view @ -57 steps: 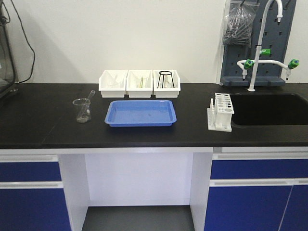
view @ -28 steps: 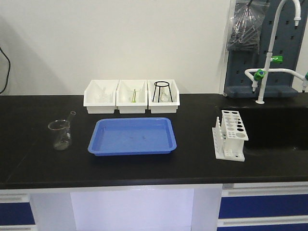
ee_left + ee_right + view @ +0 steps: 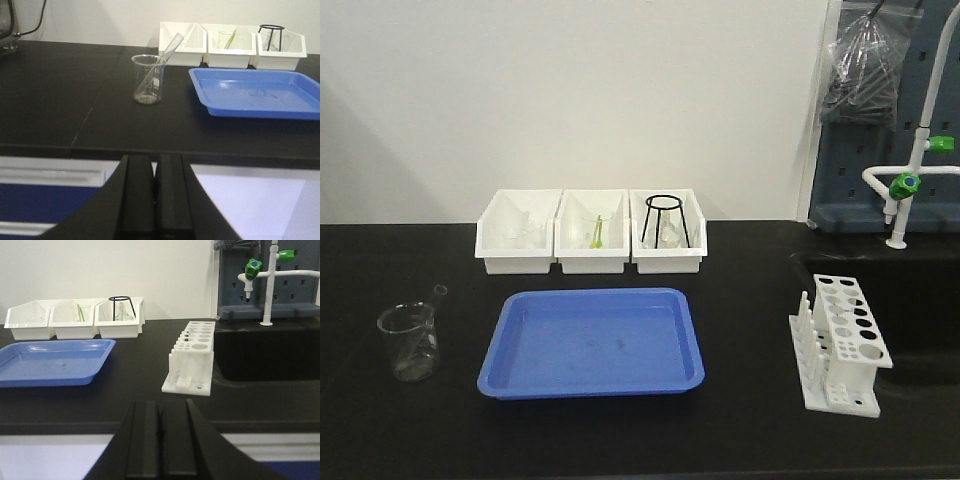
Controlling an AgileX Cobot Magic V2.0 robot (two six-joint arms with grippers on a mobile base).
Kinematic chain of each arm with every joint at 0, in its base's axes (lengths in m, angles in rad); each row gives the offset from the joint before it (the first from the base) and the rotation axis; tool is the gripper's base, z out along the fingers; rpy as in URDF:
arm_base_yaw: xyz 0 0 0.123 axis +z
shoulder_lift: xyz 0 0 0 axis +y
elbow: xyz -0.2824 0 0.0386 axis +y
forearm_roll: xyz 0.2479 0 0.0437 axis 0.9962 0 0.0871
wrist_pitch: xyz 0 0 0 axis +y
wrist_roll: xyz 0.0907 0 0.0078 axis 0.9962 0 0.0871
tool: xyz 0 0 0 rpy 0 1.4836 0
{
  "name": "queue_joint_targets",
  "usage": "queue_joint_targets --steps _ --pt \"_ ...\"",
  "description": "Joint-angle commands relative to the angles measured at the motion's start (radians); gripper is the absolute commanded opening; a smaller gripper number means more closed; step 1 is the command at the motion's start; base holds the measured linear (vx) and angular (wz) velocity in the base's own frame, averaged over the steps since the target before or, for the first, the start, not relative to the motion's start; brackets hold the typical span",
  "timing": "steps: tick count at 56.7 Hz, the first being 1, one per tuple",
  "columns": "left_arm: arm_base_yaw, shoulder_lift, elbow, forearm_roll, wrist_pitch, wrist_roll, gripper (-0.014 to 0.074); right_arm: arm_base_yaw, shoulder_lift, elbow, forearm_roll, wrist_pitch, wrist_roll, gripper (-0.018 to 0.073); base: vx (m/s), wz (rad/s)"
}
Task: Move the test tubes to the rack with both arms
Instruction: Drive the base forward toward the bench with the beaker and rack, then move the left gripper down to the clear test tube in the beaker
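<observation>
Rack (image 3: 845,340) stands upright on the bench (image 3: 740,300), to the right of the blue tray (image 3: 590,345) and apart from it. Its holes look empty to us. One test tube (image 3: 162,57) leans in a glass beaker (image 3: 148,80) on the opposite, left side of the tray, with its mouth above the beaker's rim. Left tool (image 3: 155,160) and right tool (image 3: 160,405) both hang short of the bench edge, on the near side of the tray. Each has its fingers pressed together and grips nothing. We judge the transfer not yet begun. Behind the tray sit three white bins (image 3: 590,235). Further right of the tray, just past the rack, lies a dark sink (image 3: 920,310).

Risks noted:
- The tube is smooth glass resting loose, so an off-centre pinch could tip the beaker or let the tube slip.
- The rack looks light and sits close to the sink, so a skewed insertion could shove it that way.
- A misaligned handover above the tray could drop the tube.
</observation>
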Motion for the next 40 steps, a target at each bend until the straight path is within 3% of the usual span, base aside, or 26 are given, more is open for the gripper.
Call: queue_joint_targets --steps 1,40 --pt "0.001 -0.002 -0.027 -0.004 -0.083 -0.004 -0.0004 -0.008 -0.010 0.014 -0.011 -0.081 -0.001 -0.0008 0.34 0.02" --pt "0.001 -0.002 -0.027 -0.004 -0.083 -0.004 -0.0004 -0.008 -0.010 0.014 -0.011 -0.081 -0.001 -0.0008 0.27 0.03"
